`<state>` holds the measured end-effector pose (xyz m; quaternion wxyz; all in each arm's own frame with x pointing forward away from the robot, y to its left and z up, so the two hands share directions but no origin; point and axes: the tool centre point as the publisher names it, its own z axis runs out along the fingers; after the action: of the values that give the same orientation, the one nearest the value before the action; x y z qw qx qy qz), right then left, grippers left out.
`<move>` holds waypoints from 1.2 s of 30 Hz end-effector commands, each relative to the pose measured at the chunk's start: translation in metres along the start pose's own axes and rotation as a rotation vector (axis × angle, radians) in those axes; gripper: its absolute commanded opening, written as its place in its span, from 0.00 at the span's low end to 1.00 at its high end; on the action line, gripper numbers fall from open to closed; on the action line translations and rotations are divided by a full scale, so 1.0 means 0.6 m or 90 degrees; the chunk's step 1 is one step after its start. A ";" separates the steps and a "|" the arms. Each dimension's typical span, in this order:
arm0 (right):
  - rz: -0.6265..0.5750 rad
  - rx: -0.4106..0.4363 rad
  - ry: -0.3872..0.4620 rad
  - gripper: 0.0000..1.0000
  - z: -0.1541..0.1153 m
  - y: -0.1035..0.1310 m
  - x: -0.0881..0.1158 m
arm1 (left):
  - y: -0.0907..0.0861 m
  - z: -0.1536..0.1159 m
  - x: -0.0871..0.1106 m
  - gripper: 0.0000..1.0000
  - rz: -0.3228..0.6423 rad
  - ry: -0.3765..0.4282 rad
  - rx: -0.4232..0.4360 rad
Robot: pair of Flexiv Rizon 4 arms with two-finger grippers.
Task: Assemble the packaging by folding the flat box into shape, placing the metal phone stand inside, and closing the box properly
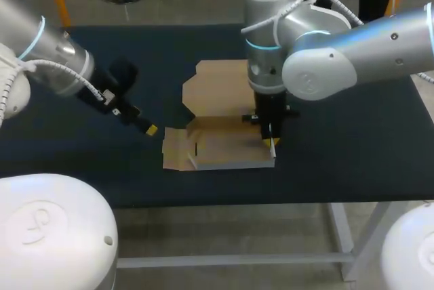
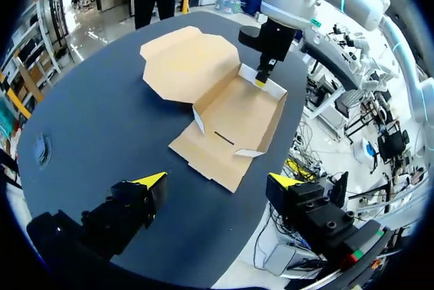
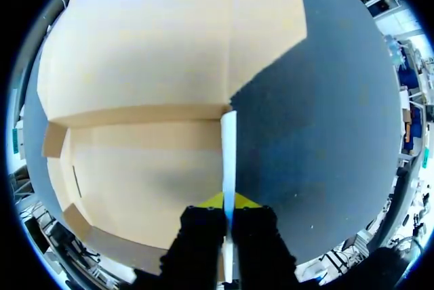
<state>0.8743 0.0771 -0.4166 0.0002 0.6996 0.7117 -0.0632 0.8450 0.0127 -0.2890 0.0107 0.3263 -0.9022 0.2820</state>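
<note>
The brown cardboard box (image 1: 224, 144) lies half folded at the table's middle. Its big lid panel (image 1: 217, 87) is flat on the far side, and low walls stand around the base. My right gripper (image 1: 271, 142) comes down from above and is shut on the box's right side wall (image 3: 228, 141), which stands upright between its fingers. The same wall (image 2: 271, 88) shows in the left wrist view under my right arm. My left gripper (image 1: 150, 129) hovers just left of the box, open wide (image 2: 217, 181) and holding nothing. The metal phone stand shows on the table at the left edge of the left wrist view.
The box's left end flap (image 1: 175, 149) lies flat towards my left gripper. The dark shape (image 1: 123, 72) over the dark blue table (image 1: 352, 134) beside my left arm is my left gripper's own camera housing. A small mark (image 2: 42, 149) is on the cloth.
</note>
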 end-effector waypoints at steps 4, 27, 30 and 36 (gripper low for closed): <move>-0.001 0.001 -0.001 0.00 -0.001 0.000 0.000 | -0.002 0.010 0.001 1.00 -0.484 -0.102 -0.059; -0.001 0.001 -0.001 0.00 -0.001 0.000 0.000 | 0.035 0.084 -0.067 1.00 -0.578 0.119 0.022; -0.001 0.001 -0.001 0.00 -0.001 0.000 0.000 | 0.035 0.094 -0.066 1.00 -0.555 0.142 0.021; -0.001 0.001 -0.001 0.00 -0.001 0.000 0.000 | 0.034 0.116 -0.058 0.96 -0.531 0.165 0.015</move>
<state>0.8742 0.0770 -0.4165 0.0002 0.6996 0.7117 -0.0631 0.8658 0.0131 -0.3568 0.2192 0.6336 -0.6801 0.2965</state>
